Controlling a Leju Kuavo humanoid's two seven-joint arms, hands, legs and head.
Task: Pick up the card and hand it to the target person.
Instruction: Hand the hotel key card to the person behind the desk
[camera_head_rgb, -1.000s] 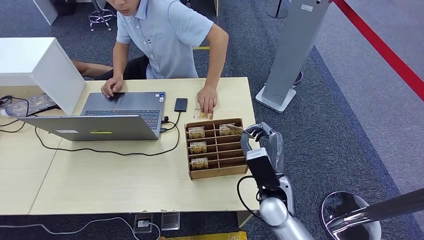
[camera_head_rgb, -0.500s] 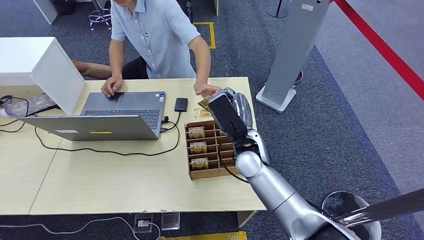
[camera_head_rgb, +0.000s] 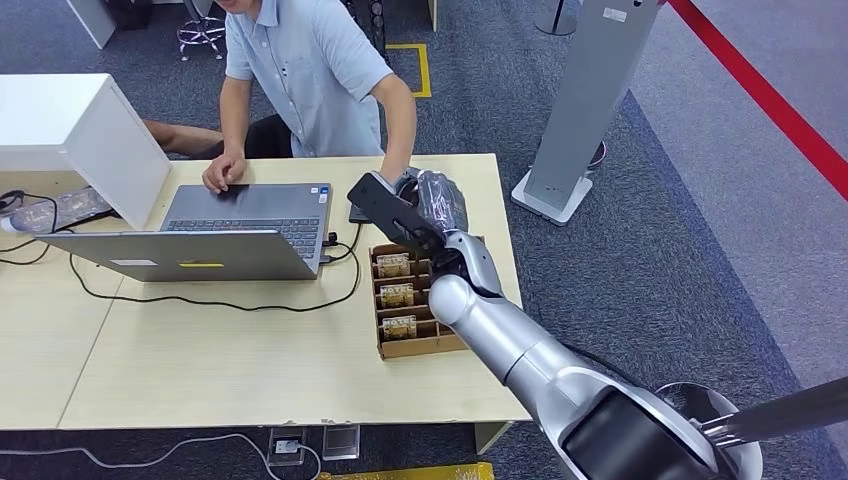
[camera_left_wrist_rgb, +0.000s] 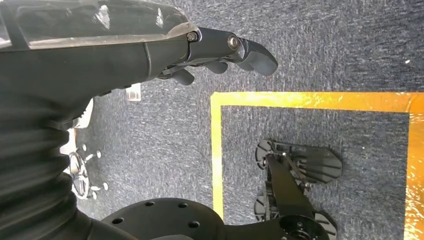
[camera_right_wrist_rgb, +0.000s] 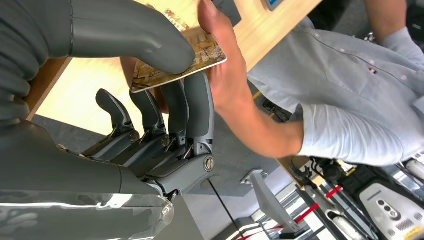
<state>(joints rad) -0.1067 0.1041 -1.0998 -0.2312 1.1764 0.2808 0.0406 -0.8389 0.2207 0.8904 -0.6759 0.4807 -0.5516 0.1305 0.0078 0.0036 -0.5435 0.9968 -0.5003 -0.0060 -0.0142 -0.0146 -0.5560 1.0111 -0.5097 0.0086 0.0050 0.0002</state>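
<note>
Gold-patterned card (camera_right_wrist_rgb: 180, 62) sits pinched between my right hand's (camera_right_wrist_rgb: 150, 95) thumb and fingers (camera_right_wrist_rgb: 197, 105) above the desk's (camera_head_rgb: 250, 370) far edge, where the seated person's hand (camera_right_wrist_rgb: 225, 65) touches it. My left hand (camera_left_wrist_rgb: 210, 50) hangs over carpet, fingers loosely curled, holding nothing.

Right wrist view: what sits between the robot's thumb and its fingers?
A gold card, pinched in the right hand between thumb above and fingers beneath. The person's hand touches its far end.
</note>
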